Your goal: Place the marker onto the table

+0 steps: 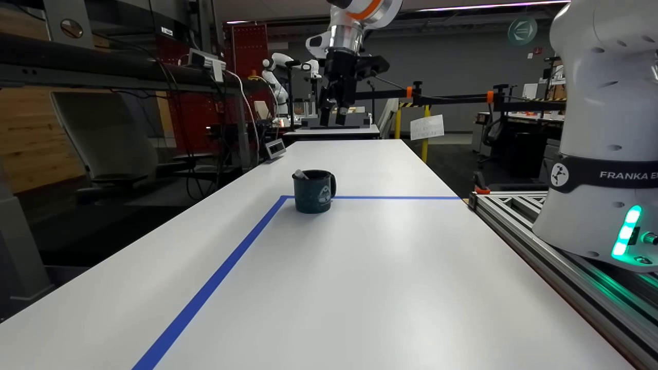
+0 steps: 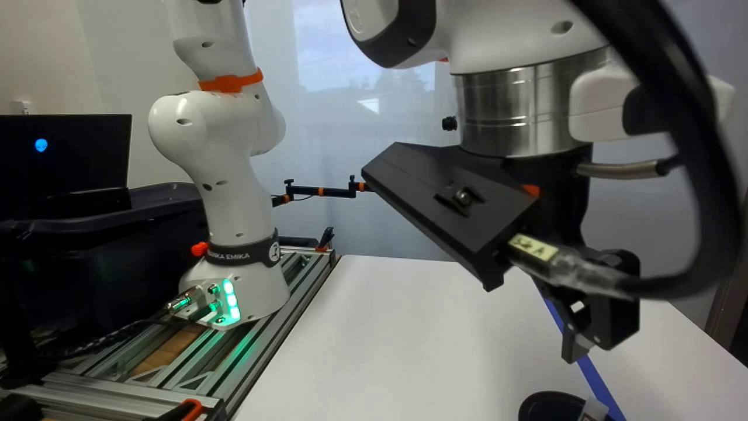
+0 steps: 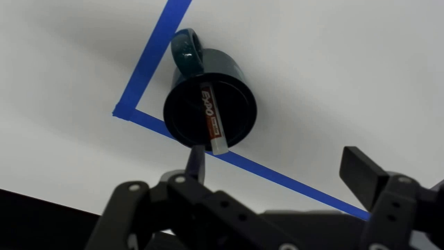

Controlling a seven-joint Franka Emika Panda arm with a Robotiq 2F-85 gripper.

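I find the Robotiq gripper (image 3: pixel 273 157) above the white table (image 1: pixel 390 288), its fingers set wide apart in the wrist view. The Expo marker (image 3: pixel 213 119) is in the dark teal mug (image 3: pixel 223 61), tilted, its pale end projecting past the rim. The mug stands upright, near the corner of the blue tape (image 3: pixel 149 59). I note the Franka base (image 1: pixel 586 221) lit green in both exterior views.
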